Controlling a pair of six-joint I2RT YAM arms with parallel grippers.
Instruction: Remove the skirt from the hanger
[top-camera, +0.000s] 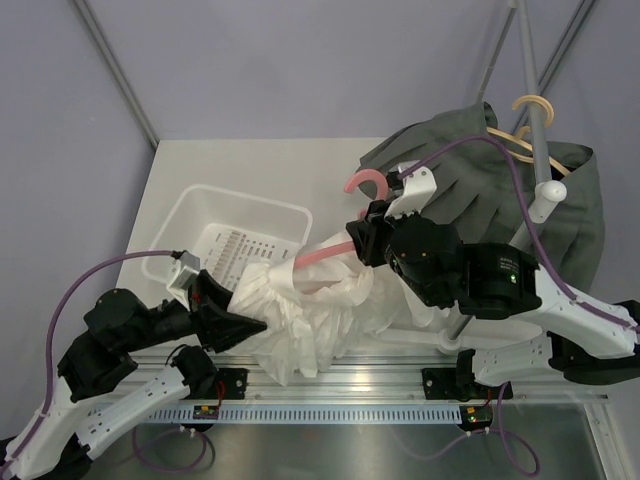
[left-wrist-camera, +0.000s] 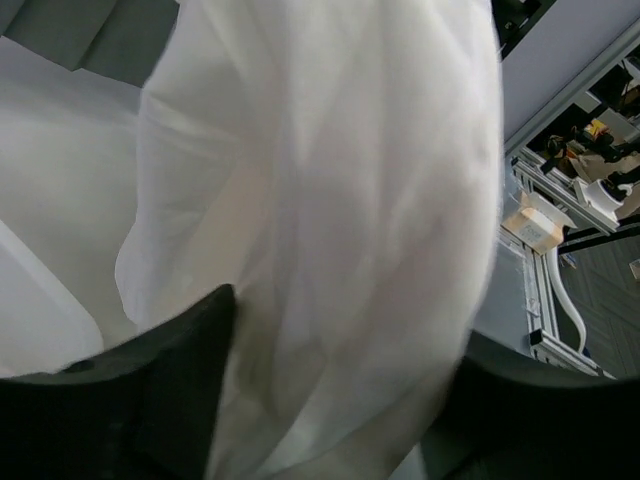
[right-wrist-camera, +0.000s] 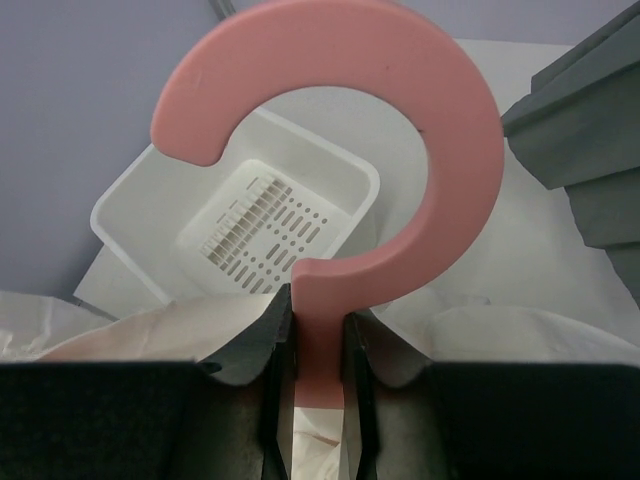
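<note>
Right hand (top-camera: 363, 238) is clenched on the straight neck of the pink hanger (top-camera: 366, 183), its fingers (right-wrist-camera: 268, 345) pinching the stem just below the hook, which stands upright in the right wrist view. Left hand (top-camera: 240, 328) is pushed into the left side of the white skirt (top-camera: 315, 310). The cloth (left-wrist-camera: 330, 200) fills the wide gap between its dark fingers (left-wrist-camera: 170, 385), but I cannot tell whether they press on it. The skirt is bunched in the air above the near middle of the table (top-camera: 250, 165), still gathered around the hanger's arm, between the two hands. A white basket (top-camera: 200, 212) sits just left of and beyond it. At the far right a grey garment (top-camera: 470, 170) hangs on a pale wooden hanger (top-camera: 533, 103) from a rack pole (top-camera: 528, 60).
</note>
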